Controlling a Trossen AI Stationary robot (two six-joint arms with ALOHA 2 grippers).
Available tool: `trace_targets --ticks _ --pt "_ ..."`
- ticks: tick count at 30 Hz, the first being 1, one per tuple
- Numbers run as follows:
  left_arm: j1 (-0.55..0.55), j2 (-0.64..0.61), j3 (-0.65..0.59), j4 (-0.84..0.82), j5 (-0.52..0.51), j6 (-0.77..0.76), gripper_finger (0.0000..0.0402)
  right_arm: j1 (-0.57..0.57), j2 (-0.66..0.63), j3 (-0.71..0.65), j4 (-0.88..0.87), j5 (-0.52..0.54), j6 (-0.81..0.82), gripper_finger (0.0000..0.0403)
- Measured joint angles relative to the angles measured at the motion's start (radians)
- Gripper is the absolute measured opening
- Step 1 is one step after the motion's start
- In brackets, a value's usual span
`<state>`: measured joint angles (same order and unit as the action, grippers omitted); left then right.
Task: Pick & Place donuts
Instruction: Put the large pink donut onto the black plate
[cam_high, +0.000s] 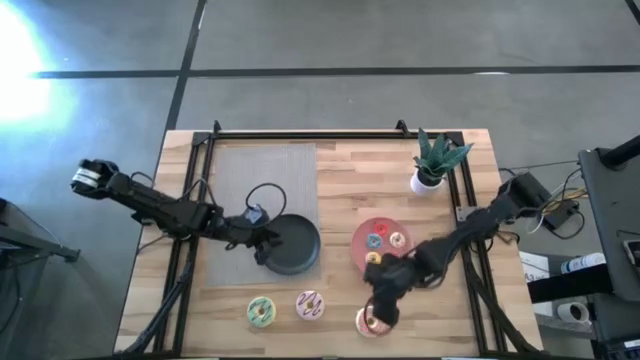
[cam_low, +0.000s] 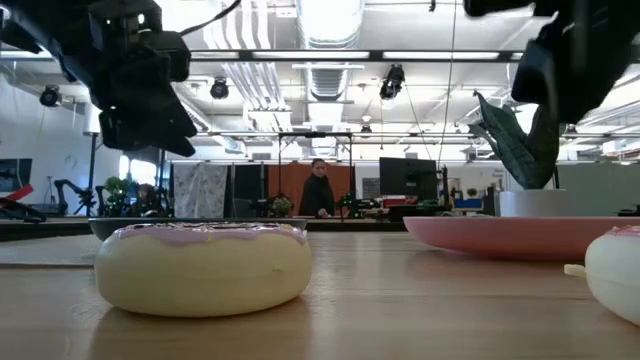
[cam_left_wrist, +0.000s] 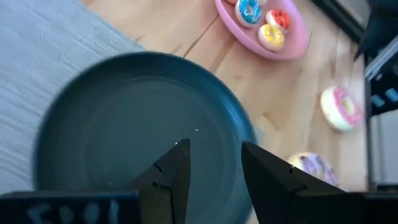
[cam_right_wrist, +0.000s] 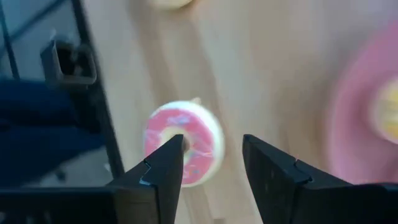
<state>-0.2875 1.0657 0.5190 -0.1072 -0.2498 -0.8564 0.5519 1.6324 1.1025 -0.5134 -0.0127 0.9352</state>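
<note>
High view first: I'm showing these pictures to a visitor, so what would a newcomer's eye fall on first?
Probably the right end effector, open and poised over the pink-frosted donut at the table's near edge. Next, the left end effector, also open, hanging over the empty black plate mid-table. Then the pink plate holding tiny donuts, with the potted plant behind it.

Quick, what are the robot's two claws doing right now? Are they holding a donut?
Left gripper: open, holding nothing, above the black plate.
Right gripper: open, holding nothing, above the pink donut.
</note>
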Motion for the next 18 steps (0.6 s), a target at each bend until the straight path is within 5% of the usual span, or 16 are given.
trace_targets --ticks 9,18 --pt "-0.062 0.002 -0.001 0.001 -0.038 -0.149 0.0117 0.055 0.215 0.146 -0.030 0.043 -0.166 0.0153" --pt "-0.063 0.002 -0.001 0.001 -0.087 -0.150 0.0117 0.059 0.325 0.217 -0.114 0.009 -0.252 0.0234"
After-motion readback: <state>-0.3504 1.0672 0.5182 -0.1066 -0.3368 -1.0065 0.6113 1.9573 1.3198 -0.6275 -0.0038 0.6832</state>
